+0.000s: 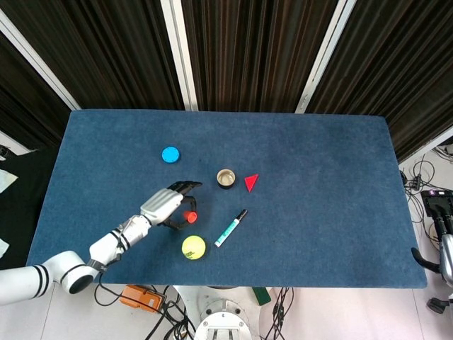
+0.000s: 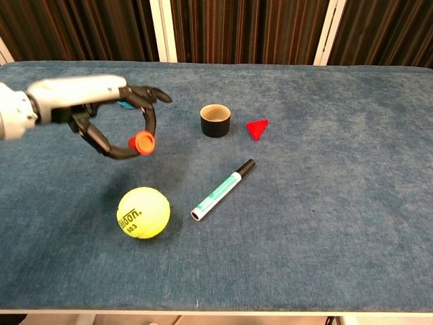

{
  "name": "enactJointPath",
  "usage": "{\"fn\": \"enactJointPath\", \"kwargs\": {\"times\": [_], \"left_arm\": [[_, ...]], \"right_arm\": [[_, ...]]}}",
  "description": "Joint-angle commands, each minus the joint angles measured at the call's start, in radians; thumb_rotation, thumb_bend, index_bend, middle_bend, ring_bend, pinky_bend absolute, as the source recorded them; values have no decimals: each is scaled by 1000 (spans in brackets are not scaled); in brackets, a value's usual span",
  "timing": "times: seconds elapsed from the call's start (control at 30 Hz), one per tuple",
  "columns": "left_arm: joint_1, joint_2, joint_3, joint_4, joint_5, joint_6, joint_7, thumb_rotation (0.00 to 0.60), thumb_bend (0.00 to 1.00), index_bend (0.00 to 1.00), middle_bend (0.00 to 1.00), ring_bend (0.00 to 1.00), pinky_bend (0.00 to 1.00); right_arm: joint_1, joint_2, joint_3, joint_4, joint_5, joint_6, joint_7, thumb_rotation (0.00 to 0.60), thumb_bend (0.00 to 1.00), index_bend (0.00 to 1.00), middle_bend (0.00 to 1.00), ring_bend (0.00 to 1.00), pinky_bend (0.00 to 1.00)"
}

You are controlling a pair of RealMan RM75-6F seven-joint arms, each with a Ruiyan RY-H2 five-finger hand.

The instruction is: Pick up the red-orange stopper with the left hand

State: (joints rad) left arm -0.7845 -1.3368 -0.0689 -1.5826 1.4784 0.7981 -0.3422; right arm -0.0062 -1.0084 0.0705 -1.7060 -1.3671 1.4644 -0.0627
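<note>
Left hand [image 2: 101,108] pinches the red-orange stopper [image 2: 142,142] at its fingers' [image 2: 147,116] tips, clear above the desk [image 2: 325,223]; that thin pinch could let it drop onto the tennis ball [image 2: 143,212] below.

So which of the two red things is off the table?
The red-orange stopper, pinched in the left hand and lifted clear; the red triangle lies flat beside the cup.

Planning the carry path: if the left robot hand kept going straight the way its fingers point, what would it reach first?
Probably the small brown cup: the left robot hand, pinching the red-orange stopper, points roughly that way. It is raised, so it might pass over.
</note>
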Motion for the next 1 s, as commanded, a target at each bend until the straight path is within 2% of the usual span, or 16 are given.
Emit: {"fn": "enactJointPath", "kwargs": {"times": [0.03,0.37,0.53,0.73,1.0], "left_arm": [[-22,103,-37,-97,-14,-14,-40,600,352,532,56,0,88],[-52,346,-128,-280,-64,-27,-76,600,352,532,56,0,88],[-57,434,-149,-325,-75,-50,-114,600,352,533,56,0,88],[-51,467,-151,-332,-74,-54,-132,600,352,532,56,0,88],[-51,458,-136,-305,-49,-65,-149,600,352,532,56,0,89]], "right_arm": [[2,-1,0,-1,-1,-3,0,600,403,173,135,58,0],[9,-5,0,-9,3,-14,-6,600,403,172,135,58,0],[7,-4,-1,-10,2,-12,-4,600,402,173,135,59,0],[6,-6,-2,-9,4,-9,-8,600,403,172,135,58,0],[5,-7,1,-12,6,-6,-7,600,403,173,135,58,0]]}}
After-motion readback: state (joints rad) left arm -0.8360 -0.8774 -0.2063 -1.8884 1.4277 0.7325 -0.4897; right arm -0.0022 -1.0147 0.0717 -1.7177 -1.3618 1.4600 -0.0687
